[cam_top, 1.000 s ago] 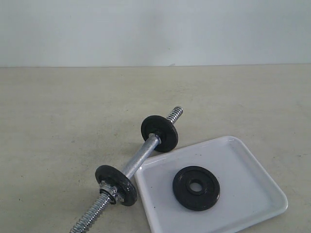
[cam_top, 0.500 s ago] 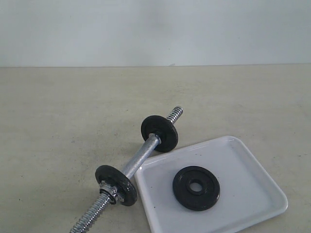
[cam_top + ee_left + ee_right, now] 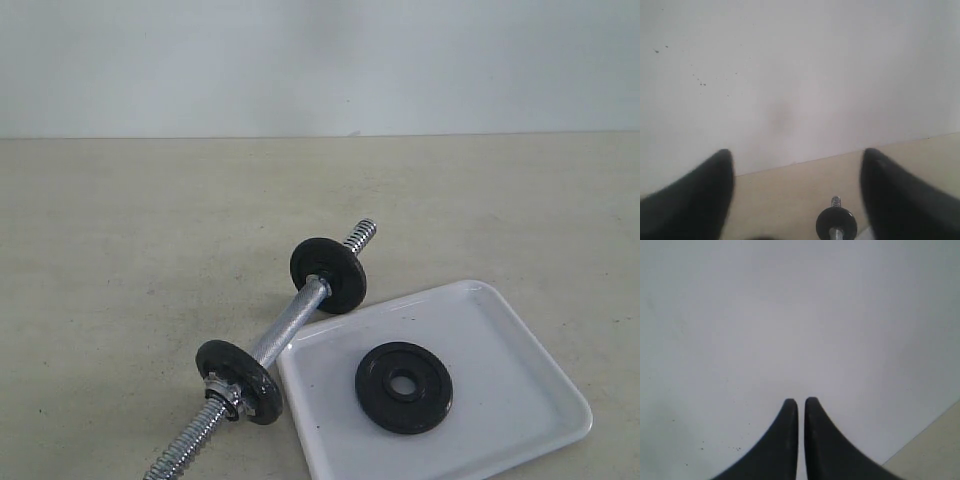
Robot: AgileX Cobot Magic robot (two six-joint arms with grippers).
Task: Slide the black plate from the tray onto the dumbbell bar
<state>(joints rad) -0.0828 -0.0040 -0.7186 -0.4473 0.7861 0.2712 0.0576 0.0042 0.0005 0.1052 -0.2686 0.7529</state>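
Note:
The black plate (image 3: 404, 387) lies flat in the white tray (image 3: 520, 370) at the front right of the exterior view. The chrome dumbbell bar (image 3: 290, 328) lies aslant to the tray's left, with a small black disc (image 3: 328, 275) near its far threaded end and another (image 3: 238, 381) near its front end. Neither arm shows in the exterior view. My left gripper (image 3: 797, 157) is open with nothing between its fingers; beyond them I see the bar's far disc (image 3: 836, 223). My right gripper (image 3: 801, 402) is shut on nothing, facing the pale wall.
A beige tabletop (image 3: 140, 250) stretches behind and to the left of the bar. A pale wall (image 3: 320, 60) rises at its back edge. The tray's near left corner reaches the bottom edge of the exterior view.

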